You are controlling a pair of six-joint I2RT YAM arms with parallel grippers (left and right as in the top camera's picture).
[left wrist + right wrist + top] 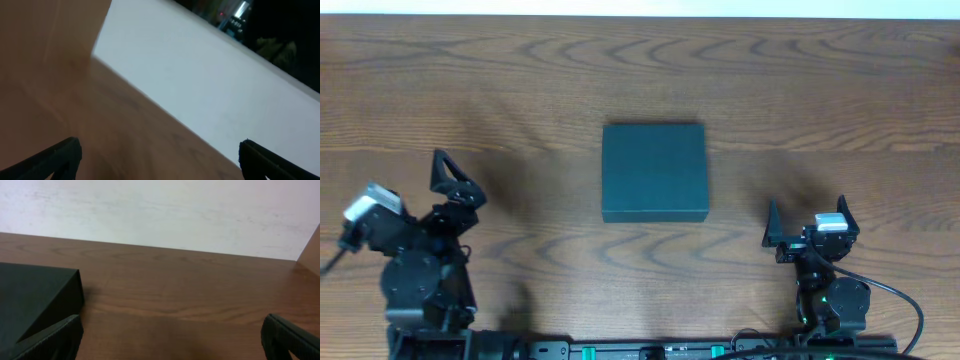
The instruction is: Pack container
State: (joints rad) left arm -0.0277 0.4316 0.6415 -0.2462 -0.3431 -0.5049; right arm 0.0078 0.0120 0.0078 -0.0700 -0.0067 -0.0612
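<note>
Wooden table point(520, 90): container point(654, 172) closed at centre; left hand point(458, 180), right hand point(806, 208) spread wide, empty.

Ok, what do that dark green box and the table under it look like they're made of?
The container: likely rigid cardboard or plastic, the look leaves it open. It is dark teal and matte, with no glare and crisp straight edges. The table: wood or a wood-look laminate, brown with curved grain lines and a smooth, low-sheen surface.
</note>
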